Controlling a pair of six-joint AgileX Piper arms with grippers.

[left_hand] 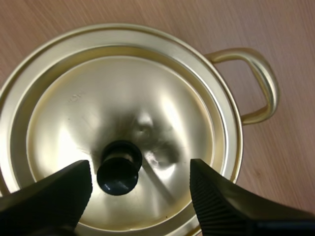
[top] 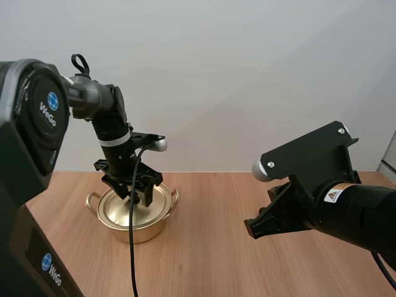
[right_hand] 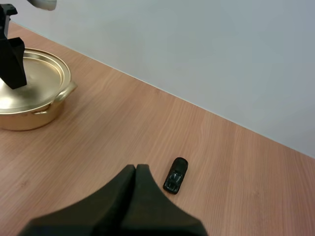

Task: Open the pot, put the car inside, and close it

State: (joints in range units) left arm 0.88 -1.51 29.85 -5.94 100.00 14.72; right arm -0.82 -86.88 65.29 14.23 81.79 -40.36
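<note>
A gold pot (top: 133, 213) with two loop handles stands on the wooden table, its lid (left_hand: 123, 128) on. My left gripper (top: 135, 197) hangs just over the lid, open, its fingers (left_hand: 54, 194) on either side of the black knob (left_hand: 118, 167) without touching it. The pot (right_hand: 29, 93) also shows from the right arm, with the left gripper over it. A small black toy car (right_hand: 175, 175) lies on the bare table just past my right gripper (right_hand: 135, 169), whose fingers lie together, shut on nothing. In the high view my right gripper (top: 255, 228) hovers above the table at the right.
The wooden table (top: 204, 260) has open surface between the pot and the right arm. A plain grey wall runs behind the table's far edge.
</note>
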